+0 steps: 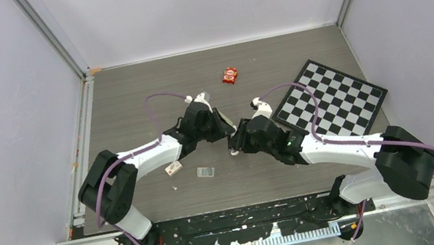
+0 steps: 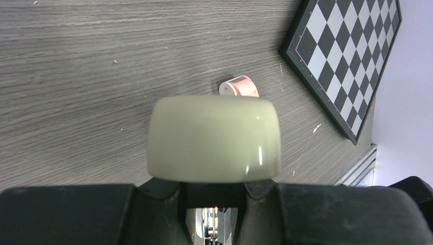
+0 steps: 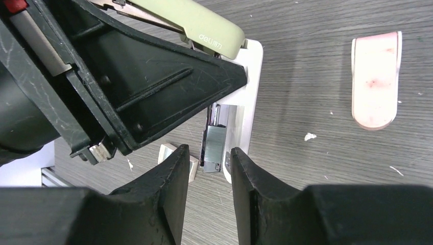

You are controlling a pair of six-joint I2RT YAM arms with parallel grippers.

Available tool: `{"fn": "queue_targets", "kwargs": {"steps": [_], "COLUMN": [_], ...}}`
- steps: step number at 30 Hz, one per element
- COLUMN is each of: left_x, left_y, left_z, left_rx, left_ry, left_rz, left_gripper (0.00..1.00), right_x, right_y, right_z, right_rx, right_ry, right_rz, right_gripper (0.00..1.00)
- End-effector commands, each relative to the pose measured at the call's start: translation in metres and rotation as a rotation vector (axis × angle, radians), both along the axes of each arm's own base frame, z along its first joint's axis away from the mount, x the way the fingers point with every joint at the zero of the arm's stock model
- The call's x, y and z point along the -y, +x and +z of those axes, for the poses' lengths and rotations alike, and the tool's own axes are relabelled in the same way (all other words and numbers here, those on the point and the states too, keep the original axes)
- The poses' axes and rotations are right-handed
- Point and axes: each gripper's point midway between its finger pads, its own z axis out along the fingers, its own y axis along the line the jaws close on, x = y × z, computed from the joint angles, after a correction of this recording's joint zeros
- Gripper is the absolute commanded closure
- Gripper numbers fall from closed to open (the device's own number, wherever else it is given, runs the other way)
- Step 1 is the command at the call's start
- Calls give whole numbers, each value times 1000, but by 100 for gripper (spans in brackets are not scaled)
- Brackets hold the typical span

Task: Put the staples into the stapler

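My left gripper (image 1: 220,126) is shut on the olive-grey stapler (image 3: 196,21) and holds it above the table, lid raised. Seen from the left wrist, the stapler's rounded end (image 2: 214,139) fills the middle, clamped between the fingers (image 2: 153,214). The stapler's white base (image 3: 251,97) and pale metal channel (image 3: 214,145) point toward my right gripper (image 3: 208,159). Its jaws are narrowed and open, straddling the channel's end. The end of the stapler's channel and base lies in the gap between the right fingers. The staples (image 1: 206,172), a small silvery square, lie on the table near the front.
A pink-and-white piece (image 3: 375,79) lies flat beside the stapler. A chessboard (image 1: 329,100) sits at the right, a red packet (image 1: 230,75) at the back, and a small white-and-red box (image 1: 174,168) by the left arm. A small pale block (image 3: 164,153) shows beside my right gripper's left finger.
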Motion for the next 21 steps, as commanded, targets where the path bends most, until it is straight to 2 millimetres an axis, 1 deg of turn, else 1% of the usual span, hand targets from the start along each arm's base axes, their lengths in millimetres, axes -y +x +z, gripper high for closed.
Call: {"fn": "queue_targets", "kwargs": {"steps": [1,12,21], "left_x": [11,11,9], "left_y": [12,13,13], "left_z": [43,48,47], "left_rx": [96,103,107], "left_ry": [-64,-54,-40], "left_rz": [5,0,-2], "left_gripper": [100,100,100], "right_x": [-17,-17,-13], "right_y": [11,14,15], "right_z": [24,16,15], "right_rx": [44,37,46], "right_ry": [57,19,3], "right_rz": [-8,-14,-32], "right_gripper": [60,61,69]}}
